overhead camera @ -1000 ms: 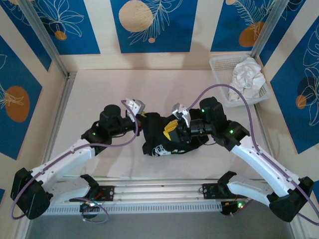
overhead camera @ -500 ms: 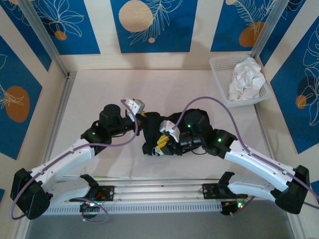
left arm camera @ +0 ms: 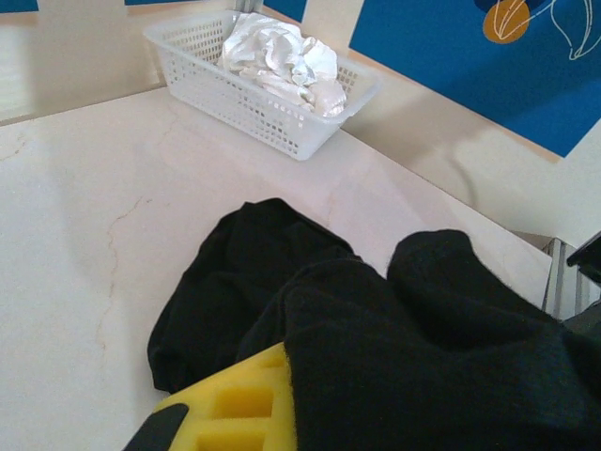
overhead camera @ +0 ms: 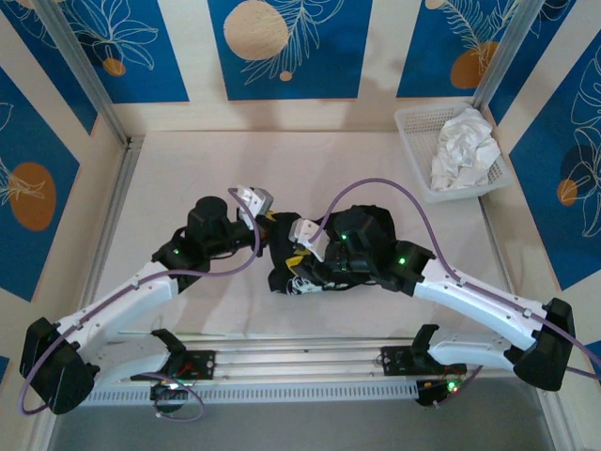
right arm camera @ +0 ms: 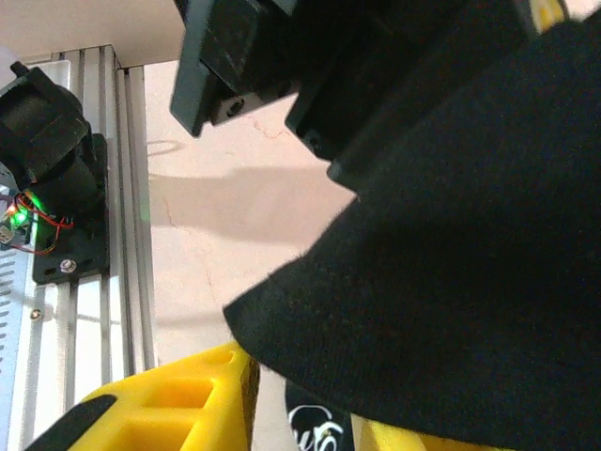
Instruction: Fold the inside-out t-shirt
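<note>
The inside-out t-shirt (overhead camera: 284, 242) is a black bunched heap at the table's middle, with white print at its near-left edge. My left gripper (overhead camera: 269, 223) is shut on the shirt's left end. In the left wrist view one yellow finger (left arm camera: 230, 404) shows and black cloth (left arm camera: 376, 329) covers the other. My right gripper (overhead camera: 300, 256) reaches over the heap close to the left one. Its yellow fingers (right arm camera: 178, 404) stand slightly apart, so the right gripper (right arm camera: 305, 413) is open, and a black fold (right arm camera: 451, 263) drapes over it.
A white basket (overhead camera: 420, 178) holding a crumpled white cloth (overhead camera: 465, 141) stands at the back right, and this basket (left arm camera: 282, 132) also appears in the left wrist view. An arm base (right arm camera: 56, 188) on the metal rail lies near the table's front edge.
My right arm has swung left across the shirt, bringing its gripper close to the left gripper, and its jaws have widened a little. The left arm has stayed put.
</note>
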